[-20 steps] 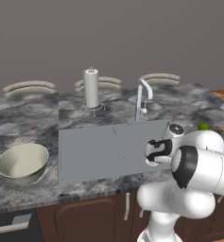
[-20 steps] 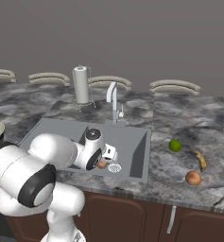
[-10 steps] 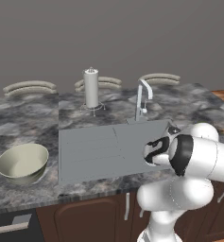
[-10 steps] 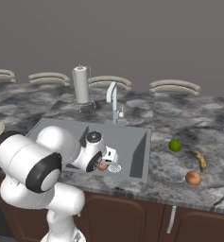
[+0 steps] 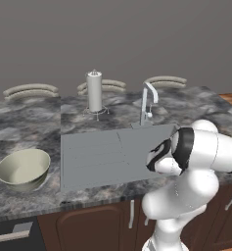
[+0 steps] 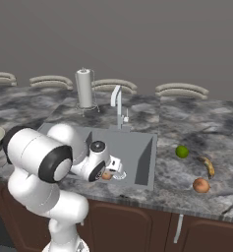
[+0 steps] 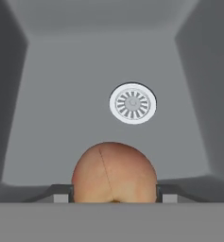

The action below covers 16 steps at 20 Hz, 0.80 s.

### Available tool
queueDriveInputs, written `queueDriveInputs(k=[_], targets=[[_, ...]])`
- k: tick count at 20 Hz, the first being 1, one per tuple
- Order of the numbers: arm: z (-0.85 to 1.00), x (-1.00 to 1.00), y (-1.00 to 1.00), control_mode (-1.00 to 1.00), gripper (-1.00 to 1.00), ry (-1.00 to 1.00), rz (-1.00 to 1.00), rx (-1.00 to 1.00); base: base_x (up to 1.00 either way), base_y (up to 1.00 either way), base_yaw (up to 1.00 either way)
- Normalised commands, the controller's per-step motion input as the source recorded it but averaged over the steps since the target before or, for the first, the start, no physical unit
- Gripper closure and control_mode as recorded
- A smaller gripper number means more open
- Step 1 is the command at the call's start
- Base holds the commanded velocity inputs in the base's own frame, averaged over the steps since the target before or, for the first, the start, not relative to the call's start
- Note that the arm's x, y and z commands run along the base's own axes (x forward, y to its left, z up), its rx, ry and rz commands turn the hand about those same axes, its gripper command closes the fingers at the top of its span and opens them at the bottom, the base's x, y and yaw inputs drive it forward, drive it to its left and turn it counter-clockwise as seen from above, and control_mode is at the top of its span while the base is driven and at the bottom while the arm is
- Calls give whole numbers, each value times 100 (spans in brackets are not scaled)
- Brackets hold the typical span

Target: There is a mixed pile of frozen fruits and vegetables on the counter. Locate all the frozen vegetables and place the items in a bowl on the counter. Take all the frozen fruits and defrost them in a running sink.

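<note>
Over the last second the white arm has folded in closer to its own body, and the two-finger gripper (image 7: pixel 112 191) now hangs above the matt grey rectangular sink (image 7: pixel 108 127), its jaws clamped on the small orange-brown fruit lump (image 7: pixel 114 172) at the bottom centre of the hand view. The round metal drain (image 7: pixel 132 103) sits just above the lump there, so I judge the fruit is nearly placed for defrosting, with only lowering and release left.

The fruit looks smooth and rounded with a faint seam; the basin is flat, dull and straight-walled. In the right base view the lime-green ball (image 6: pixel 182 151) and reddish-brown oval lump (image 6: pixel 201 185) lie at right on the dark marbled stone counter (image 6: pixel 187 123). The pale cream-green glazed bowl (image 5: pixel 23 169) sits at lower left of the left base view.
</note>
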Motion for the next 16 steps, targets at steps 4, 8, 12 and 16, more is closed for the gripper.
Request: queueDriveInputs(k=[4, 8, 12, 16], targets=[[-17, 3, 0, -100, 100, 0, 0, 0, 0, 0, 0], [-18, 0, 0, -100, 100, 0, 0, 0, 0, 0, 0], [-18, 0, 0, -100, 100, 0, 0, 0, 0, 0, 0], [-17, 0, 0, -100, 100, 0, 0, 0, 0, 0, 0]])
